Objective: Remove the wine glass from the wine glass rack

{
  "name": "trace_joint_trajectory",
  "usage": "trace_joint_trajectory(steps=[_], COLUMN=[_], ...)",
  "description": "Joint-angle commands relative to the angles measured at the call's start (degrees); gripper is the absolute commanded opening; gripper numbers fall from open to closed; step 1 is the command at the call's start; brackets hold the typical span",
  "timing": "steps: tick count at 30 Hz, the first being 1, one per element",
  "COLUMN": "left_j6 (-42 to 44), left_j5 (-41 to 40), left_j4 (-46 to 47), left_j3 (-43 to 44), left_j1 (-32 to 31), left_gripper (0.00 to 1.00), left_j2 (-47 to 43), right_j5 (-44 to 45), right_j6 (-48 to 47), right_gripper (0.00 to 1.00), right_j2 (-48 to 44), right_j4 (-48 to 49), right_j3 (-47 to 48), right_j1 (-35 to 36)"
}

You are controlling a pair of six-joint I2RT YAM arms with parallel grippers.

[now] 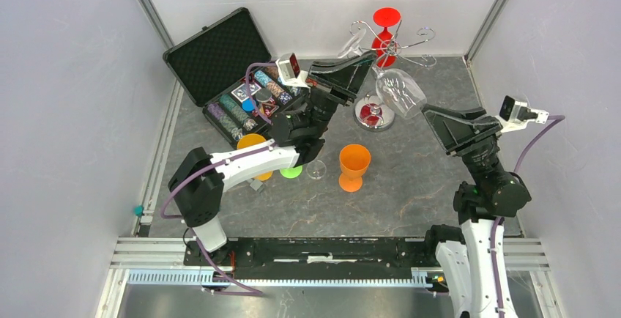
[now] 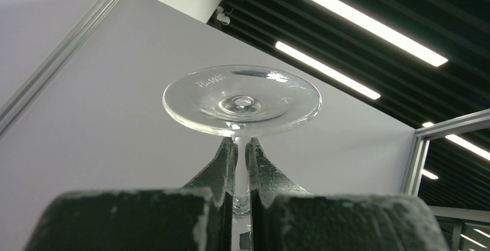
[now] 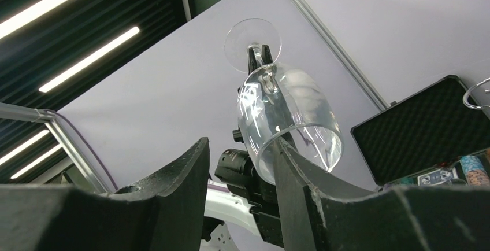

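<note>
A clear wine glass (image 1: 399, 91) hangs tilted in the air just off the wine glass rack (image 1: 422, 36), bowl pointing right. My left gripper (image 1: 372, 66) is shut on its thin stem; the left wrist view shows the gripper (image 2: 241, 142) pinching the stem right under the round foot (image 2: 241, 99). My right gripper (image 1: 428, 113) reaches toward the bowl's rim from the right. In the right wrist view, this gripper (image 3: 241, 144) stands open, its right finger (image 3: 289, 170) in front of the rim of the bowl (image 3: 289, 118); whether it touches is unclear. A red glass (image 1: 386, 17) hangs on the rack.
An open black case (image 1: 220, 54) with poker chips lies at the back left. An orange goblet (image 1: 354, 165), a yellow-orange cup (image 1: 251, 142), a green foot (image 1: 291, 171) and a clear glass foot (image 1: 316, 169) stand mid-table near the left arm. The rack's shiny base (image 1: 374, 115) sits beneath the held glass.
</note>
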Motion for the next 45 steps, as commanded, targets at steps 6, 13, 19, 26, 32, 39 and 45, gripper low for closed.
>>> trace_joint_trajectory(steps=[6,13,19,26,32,39,45], left_j6=[-1.2,-2.0,-1.5,-1.8,-0.5,5.7,14.7], left_j5=[3.1,3.3,3.4,3.1,4.1,8.5,11.6], left_j4=[5.6,3.6,3.5,3.4,0.6,-12.1,-26.8], left_j3=[4.9,5.4,3.8,0.6,-4.2,-10.7,-19.4], left_j1=[-0.2,-0.2,-0.3,-0.2,-0.3,-0.2,0.1], left_gripper=[0.02,0.02,0.04,0.43,0.75,1.00,1.00], left_j2=[1.8,2.3,1.1,-1.3,-5.4,-11.8,-21.7], right_j5=[-1.8,2.5,4.9,6.7,8.5,9.7,7.1], right_j6=[-3.3,-5.0,-6.7,-14.6,-21.6,-27.6,-37.9], right_gripper=[0.49,0.34,0.13,0.00,0.00,0.00,0.00], right_j2=[3.6,5.0,4.2,3.8,3.2,2.7,4.2], right_j4=[-4.8,-3.4,-3.8,-11.1,-16.8,-23.6,-41.5], right_j3=[5.9,5.1,4.1,7.3,10.3,14.0,23.5], right_j1=[3.6,9.2,9.5,9.6,9.6,9.7,9.6])
